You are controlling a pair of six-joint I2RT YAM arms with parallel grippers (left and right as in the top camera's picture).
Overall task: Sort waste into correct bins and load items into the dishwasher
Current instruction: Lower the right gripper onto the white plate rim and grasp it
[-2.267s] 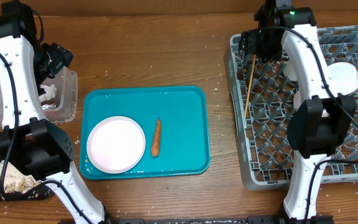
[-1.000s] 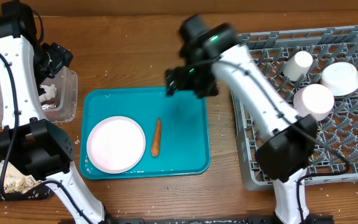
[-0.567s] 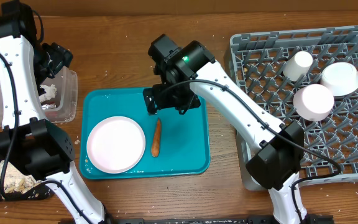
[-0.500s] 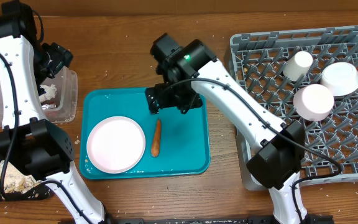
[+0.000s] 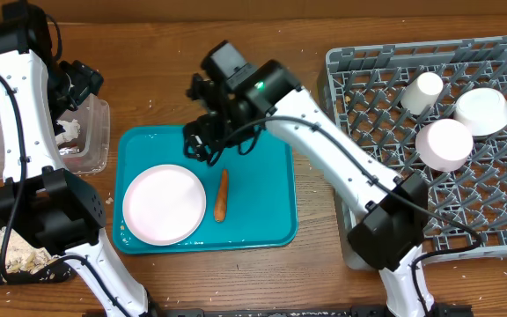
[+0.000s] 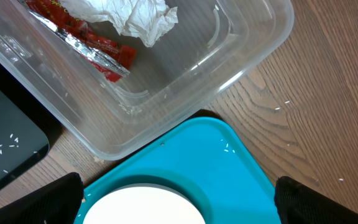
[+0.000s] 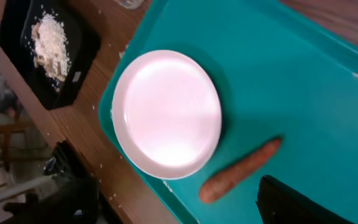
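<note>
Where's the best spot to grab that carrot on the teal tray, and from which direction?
Probably from straight above, pinching the carrot across its width, a little toward the thicker end. It lies flat on the tray, so its long sides are free, and a gap beside the plate leaves room for a finger.

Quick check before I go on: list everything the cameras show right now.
teal tray: 1, teal, table centre
plate: 1, white, on the teal tray's left half
carrot: 1, orange, on the teal tray beside the plate
dish rack: 1, grey, right
bowls: 2, white, in the dish rack
cup: 1, white, in the dish rack
clear tub: 1, clear, left
napkin: 1, white, in the clear tub
wrapper: 1, red, in the clear tub
black tray: 1, black, front left
rice scraps: heap, pale, on the black tray
left gripper: 1, black, open, over the clear tub's edge
right gripper: 1, black, above the teal tray
</note>
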